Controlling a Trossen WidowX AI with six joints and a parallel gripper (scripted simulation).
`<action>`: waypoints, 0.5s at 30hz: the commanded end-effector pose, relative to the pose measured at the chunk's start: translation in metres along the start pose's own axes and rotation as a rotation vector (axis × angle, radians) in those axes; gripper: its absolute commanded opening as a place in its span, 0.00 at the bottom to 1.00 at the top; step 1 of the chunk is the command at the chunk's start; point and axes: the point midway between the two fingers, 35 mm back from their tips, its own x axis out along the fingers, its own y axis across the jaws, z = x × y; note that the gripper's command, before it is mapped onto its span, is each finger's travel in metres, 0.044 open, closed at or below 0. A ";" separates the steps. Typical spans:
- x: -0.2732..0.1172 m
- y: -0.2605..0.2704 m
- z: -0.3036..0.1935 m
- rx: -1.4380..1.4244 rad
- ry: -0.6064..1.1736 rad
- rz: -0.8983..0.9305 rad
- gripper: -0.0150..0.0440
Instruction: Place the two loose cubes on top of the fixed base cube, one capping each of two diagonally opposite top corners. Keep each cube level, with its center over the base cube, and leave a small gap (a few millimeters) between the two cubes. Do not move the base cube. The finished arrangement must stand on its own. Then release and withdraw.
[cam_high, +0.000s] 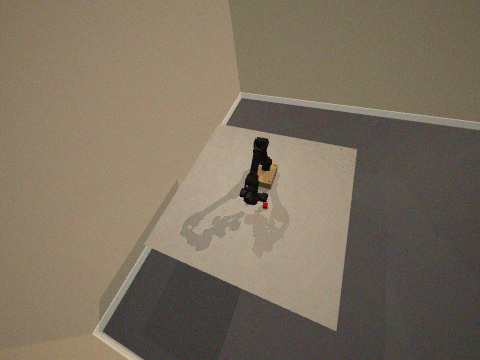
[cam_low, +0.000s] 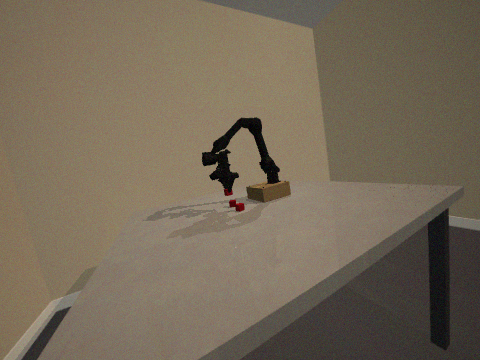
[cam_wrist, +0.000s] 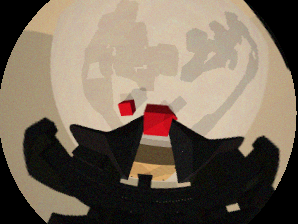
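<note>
- The end effector (cam_high: 252, 198) (cam_low: 228, 190) (cam_wrist: 156, 119) is clenched on one red cube, the held cube (cam_low: 228, 193) (cam_wrist: 156, 123), and points down.
- The held cube hangs above the surface (cam_high: 312, 225) (cam_low: 300, 245) (cam_wrist: 70, 75), apart from the cubes below.
- It looks roughly level in the exterior view; in the wrist view one flat side faces the camera squarely, with a darker side along its upper edge.
- All three cubes look about as wide as tall, so none shows a long axis.
- The outer cube (cam_high: 265, 205) (cam_low: 240, 207) (cam_wrist: 127, 107) rests flat on the surface, its edges turned slightly from those of the held cube in the wrist view.
- The inner cube (cam_low: 232, 203) rests apart from it, with a clear gap between them. A red sliver past the held cube's right edge in the wrist view is mostly hidden.
- Which resting cube is the base is unclear, and neither carries a cube on top.
- The arm (cam_high: 255, 162) (cam_low: 257, 135) rises from a wooden block (cam_high: 268, 176) (cam_low: 272, 192) (cam_wrist: 152, 171) and bends over toward the cubes.
</note>
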 end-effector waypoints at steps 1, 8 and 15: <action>0.002 0.008 0.001 0.083 -0.001 -0.003 0.43; 0.006 0.027 0.002 0.267 -0.001 -0.001 0.43; 0.010 0.046 0.001 0.451 0.000 0.000 0.43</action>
